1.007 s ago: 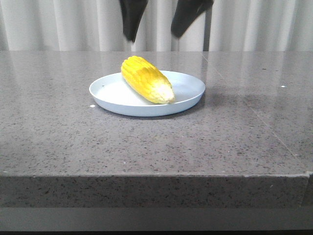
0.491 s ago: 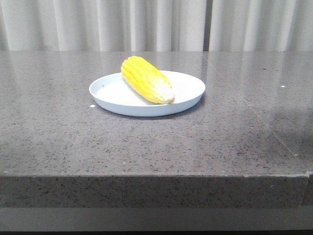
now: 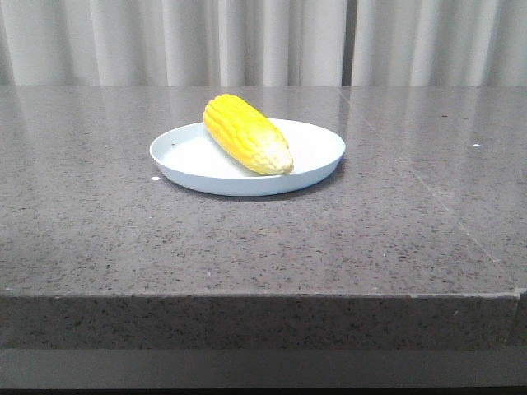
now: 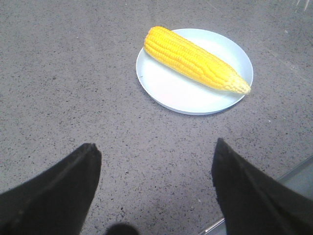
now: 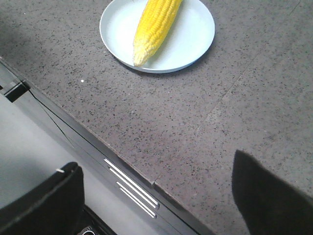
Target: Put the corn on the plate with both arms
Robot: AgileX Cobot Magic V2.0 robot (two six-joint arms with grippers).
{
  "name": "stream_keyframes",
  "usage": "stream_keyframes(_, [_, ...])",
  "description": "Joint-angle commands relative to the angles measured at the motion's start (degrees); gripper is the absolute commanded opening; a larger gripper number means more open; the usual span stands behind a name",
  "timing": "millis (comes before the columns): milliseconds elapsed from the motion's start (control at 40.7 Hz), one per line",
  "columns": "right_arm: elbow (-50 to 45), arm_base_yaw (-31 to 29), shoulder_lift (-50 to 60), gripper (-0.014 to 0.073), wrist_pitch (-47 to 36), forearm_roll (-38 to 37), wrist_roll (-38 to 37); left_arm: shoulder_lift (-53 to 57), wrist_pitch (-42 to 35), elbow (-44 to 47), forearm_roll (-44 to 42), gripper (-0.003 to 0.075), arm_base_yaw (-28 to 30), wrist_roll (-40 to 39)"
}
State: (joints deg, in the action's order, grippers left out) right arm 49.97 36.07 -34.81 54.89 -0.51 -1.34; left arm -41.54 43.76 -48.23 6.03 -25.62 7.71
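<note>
On the plate (image 3: 321, 156) the corn (image 3: 245, 132) lies diagonally, while both grippers (image 4: 154, 186) (image 5: 156, 196), gone from the front view, hang spread and empty, so placement seems done.

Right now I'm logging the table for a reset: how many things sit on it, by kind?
Corn: 1
Plate: 1
Total: 2
The corn lies on the plate; both grippers, left and right, are open and holding nothing.

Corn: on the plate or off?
On. The corn lies flat across the plate, held by neither end effector.
</note>
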Motion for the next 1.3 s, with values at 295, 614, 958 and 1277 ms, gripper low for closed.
stream_keyframes(295, [-0.9, -0.1, 5.8, 0.0613, -5.5, -0.2, 0.4, 0.2, -4.4, -1.5, 0.5, 0.0440, -0.4, -0.4])
stream_keyframes(614, [-0.9, -0.1, 5.8, 0.0068, -6.2, -0.2, 0.4, 0.2, -4.4, -1.5, 0.5, 0.0124, -0.4, -0.4])
stream_keyframes(958, [-0.9, -0.1, 5.8, -0.0087, -6.2, -0.4, 0.4, 0.2, -4.4, -1.5, 0.2, -0.0020, -0.4, -0.4])
stream_keyframes(1277, [-0.9, -0.1, 5.8, -0.0087, -6.2, -0.4, 0.4, 0.2, -4.2, -1.5, -3.6, -0.0020, -0.4, -0.4])
